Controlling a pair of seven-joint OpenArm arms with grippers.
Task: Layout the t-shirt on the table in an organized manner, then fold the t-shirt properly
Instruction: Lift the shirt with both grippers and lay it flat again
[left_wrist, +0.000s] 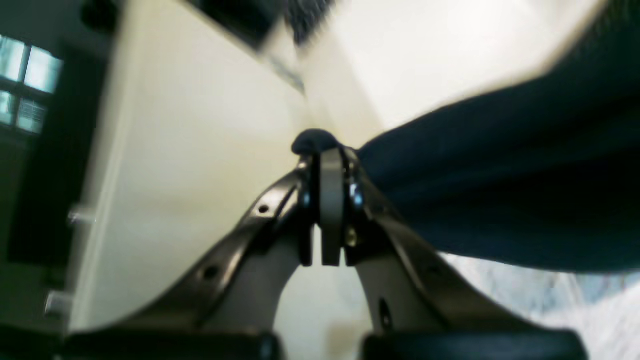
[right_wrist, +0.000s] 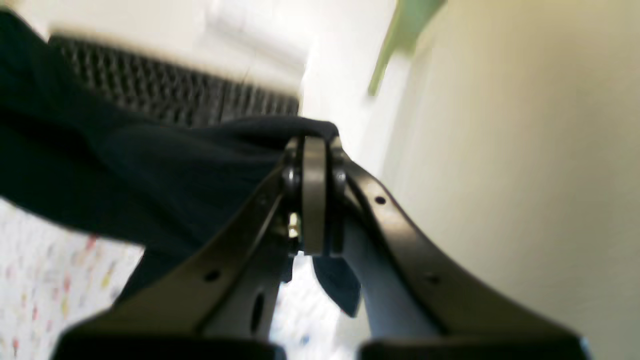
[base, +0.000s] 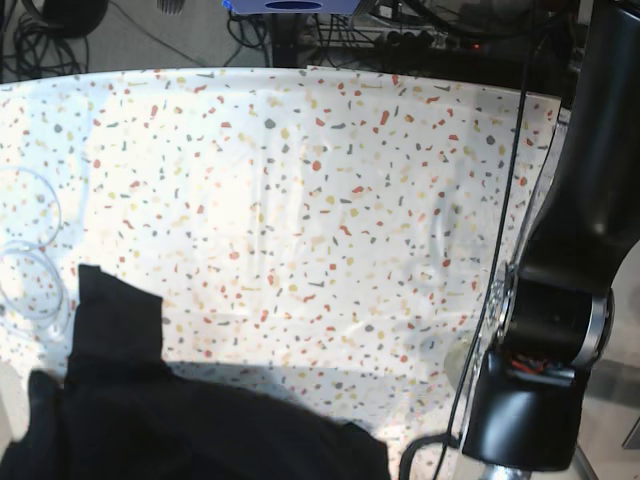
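Left gripper (left_wrist: 326, 150) clamped tight on a bunched edge of the t-shirt (left_wrist: 505, 185), cloth trailing off to frame right. Right gripper (right_wrist: 314, 142) likewise pinching it, fabric spreading to frame left. From the base view, draped across bottom left over the table (base: 330, 200). No readable writing anywhere.

Base view: bright, even light, sharp; soft grey shadow on the table (base: 330, 370) near the t-shirt (base: 180, 420) | Both wrist views: heavy blur, washed-out glare at the far top, background out of focus | Left wrist view: pale window glow far left
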